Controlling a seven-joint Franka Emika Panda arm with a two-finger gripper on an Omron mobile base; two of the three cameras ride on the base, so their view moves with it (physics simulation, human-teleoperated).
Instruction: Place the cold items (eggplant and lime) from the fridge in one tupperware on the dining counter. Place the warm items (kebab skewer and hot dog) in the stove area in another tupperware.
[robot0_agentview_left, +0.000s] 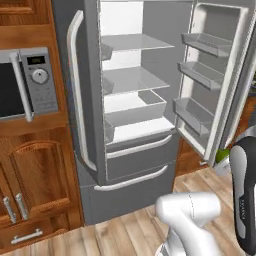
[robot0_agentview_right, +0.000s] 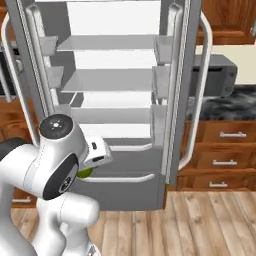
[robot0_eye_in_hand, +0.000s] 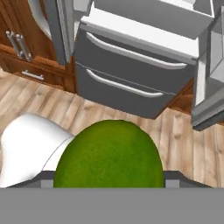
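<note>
While the fridge (robot0_agentview_left: 150, 90) is standing with its doors swung wide, the robot is working on the cold half of the job: it is carrying the lime (robot0_eye_in_hand: 109, 155) away from the shelves. The gripper (robot0_agentview_right: 87, 167) is holding its jaws fairly wide, and the green ball is sitting between them, low in front of the fridge drawers (robot0_eye_in_hand: 131, 74) and above the wood floor (robot0_eye_in_hand: 188, 148); a sliver of green is also peeking out beside the arm (robot0_agentview_left: 222, 156). The next move is probably calling for a drive to the dining counter and a steady hand, since a smooth round fruit could be slipping. The shelves (robot0_agentview_left: 132, 80) and door bins (robot0_agentview_left: 202, 75) are looking bare; no eggplant is showing there.
</note>
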